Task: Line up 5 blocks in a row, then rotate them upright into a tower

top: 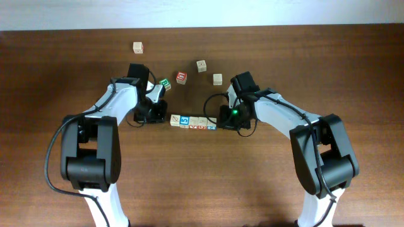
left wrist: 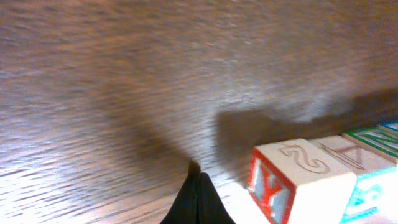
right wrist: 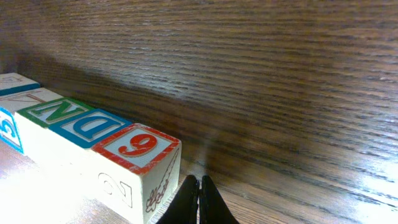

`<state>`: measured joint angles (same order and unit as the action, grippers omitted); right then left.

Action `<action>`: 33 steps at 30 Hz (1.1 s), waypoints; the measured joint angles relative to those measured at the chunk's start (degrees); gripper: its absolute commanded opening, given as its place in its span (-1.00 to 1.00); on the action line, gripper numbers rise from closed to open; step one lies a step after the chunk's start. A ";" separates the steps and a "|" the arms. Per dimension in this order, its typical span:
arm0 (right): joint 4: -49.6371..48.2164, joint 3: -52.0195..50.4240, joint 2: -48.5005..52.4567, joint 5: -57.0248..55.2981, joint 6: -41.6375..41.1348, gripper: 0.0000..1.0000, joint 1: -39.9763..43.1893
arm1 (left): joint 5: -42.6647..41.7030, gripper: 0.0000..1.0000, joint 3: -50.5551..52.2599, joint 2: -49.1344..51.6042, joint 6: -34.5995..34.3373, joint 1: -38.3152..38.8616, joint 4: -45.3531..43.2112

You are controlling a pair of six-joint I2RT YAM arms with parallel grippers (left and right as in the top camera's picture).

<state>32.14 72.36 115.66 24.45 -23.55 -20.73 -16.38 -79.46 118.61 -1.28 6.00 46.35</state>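
A row of 5 small pale wooden alphabet cubes [top: 193, 121] lies side by side near the middle of the dark brown wooden table [top: 265, 57]. The left gripper [left wrist: 196, 180] sits at the row's 9 o'clock end, its black fingers pressed together on nothing, a little apart from the end cube with a red letter [left wrist: 292, 180]. The right gripper [right wrist: 200, 186] is at the 3 o'clock end, also closed and empty, just beside the cube with the red 6 [right wrist: 138, 147]; whether they touch cannot be told. Toward 12 o'clock from the row lie a green-lettered cube [top: 164, 83], a red-faced cube [top: 181, 77] and 3 pale cubes, scattered.
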 measured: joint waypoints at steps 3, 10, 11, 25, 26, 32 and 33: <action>0.24 0.09 0.00 -0.02 -0.35 -0.92 0.20 | 3.82 -1.00 -0.90 0.00 0.00 0.04 1.55; 0.07 0.13 0.00 4.96 2.84 -0.91 4.22 | 3.78 -1.00 -5.66 0.00 3.32 -0.02 6.97; -0.70 0.09 0.00 5.60 3.21 -0.91 4.70 | 1.55 -1.00 -6.34 0.00 4.81 -0.02 7.02; -2.84 -1.07 0.00 9.25 4.74 -0.91 4.87 | -6.84 -1.00 -6.51 0.28 9.20 0.00 7.50; -2.84 -1.07 0.00 9.31 4.72 -0.91 4.90 | -7.54 -1.00 -6.51 0.79 9.22 0.00 7.34; -2.84 -1.07 0.00 9.31 4.72 -0.91 4.90 | -8.96 -1.00 -6.49 2.16 9.20 0.00 7.26; -2.84 -1.07 0.00 9.31 4.74 -0.91 4.90 | -9.20 -1.00 -6.49 2.16 9.20 0.00 7.26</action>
<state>29.30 71.29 115.66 33.76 -18.81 -15.84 -25.58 -85.95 120.77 7.92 6.00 53.60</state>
